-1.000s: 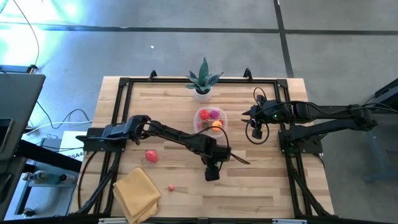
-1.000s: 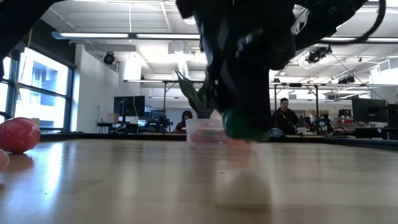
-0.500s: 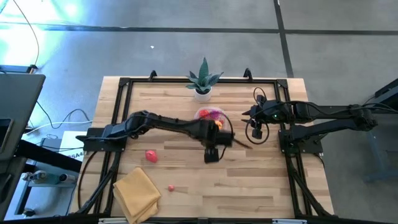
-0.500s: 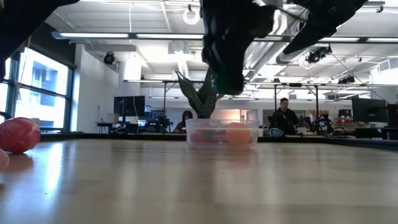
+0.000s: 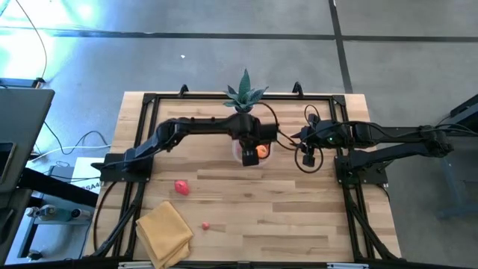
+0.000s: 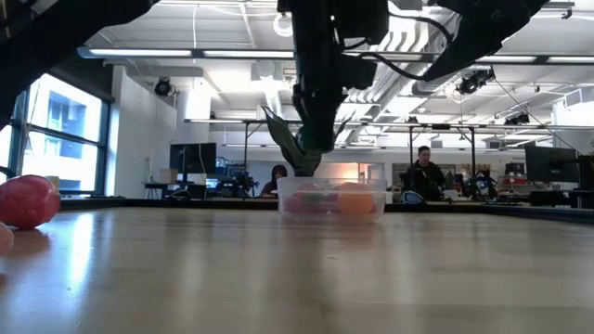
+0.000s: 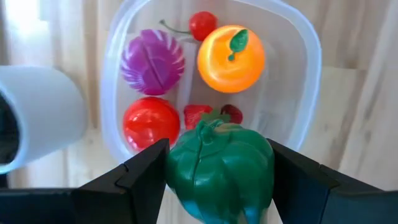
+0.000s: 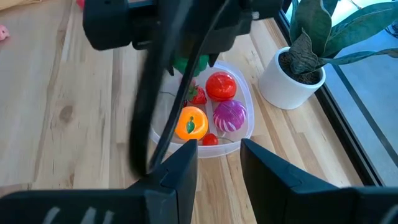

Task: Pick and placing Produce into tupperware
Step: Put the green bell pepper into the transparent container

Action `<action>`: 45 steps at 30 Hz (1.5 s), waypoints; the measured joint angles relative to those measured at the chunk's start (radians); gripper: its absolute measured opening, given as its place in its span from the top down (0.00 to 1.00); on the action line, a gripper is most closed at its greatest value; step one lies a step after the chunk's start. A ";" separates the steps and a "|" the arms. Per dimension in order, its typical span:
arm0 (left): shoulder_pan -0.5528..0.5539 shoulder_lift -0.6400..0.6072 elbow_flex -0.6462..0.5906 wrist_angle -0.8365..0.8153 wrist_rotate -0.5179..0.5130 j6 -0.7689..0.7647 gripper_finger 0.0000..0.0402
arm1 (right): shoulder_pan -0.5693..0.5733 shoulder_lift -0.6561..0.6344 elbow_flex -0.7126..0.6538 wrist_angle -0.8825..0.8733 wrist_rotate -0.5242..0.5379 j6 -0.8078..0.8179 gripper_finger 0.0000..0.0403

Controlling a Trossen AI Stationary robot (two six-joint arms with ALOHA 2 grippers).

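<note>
The left gripper (image 7: 217, 180) has swung up from the near middle of the table and now hangs right over the tupperware (image 5: 252, 147), its fingers clamped on a green toy pepper (image 7: 219, 167). A second ago that pepper was low above the bare wood, well short of the container; now the left wrist view looks straight down past it into the tub, so the carry looks as good as finished and only the release remains. Already inside lie an orange fruit (image 7: 231, 57), a purple cabbage-like piece (image 7: 153, 61), a red round one (image 7: 150, 121), a small cherry (image 7: 203, 24) and a couple of little dark red bits. The tub sits toward the far side of the table, just in front of the potted plant (image 5: 244, 97). The right gripper (image 5: 307, 158) waits just to the right of the tub, fingers narrowly parted and empty, unmoved over the last second. Out on the near left, a red piece (image 5: 181, 187) and a small pink one (image 5: 205, 225) wait on the wood beside the yellow cloth (image 5: 163, 232), so there are more trips to come.
</note>
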 joint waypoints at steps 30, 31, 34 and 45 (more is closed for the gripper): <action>0.101 0.007 -0.218 0.208 0.150 0.088 0.42 | 0.000 0.000 0.000 0.000 0.000 0.000 0.72; 0.101 0.007 -0.221 0.209 0.150 0.088 0.42 | 0.000 0.000 0.000 0.000 0.000 0.000 0.72; 0.101 0.007 -0.231 0.224 0.150 0.084 0.42 | 0.000 0.000 0.000 0.000 0.000 0.000 0.72; 0.097 0.006 -0.237 0.215 0.148 0.058 0.42 | 0.000 0.000 0.000 0.001 -0.001 0.000 0.72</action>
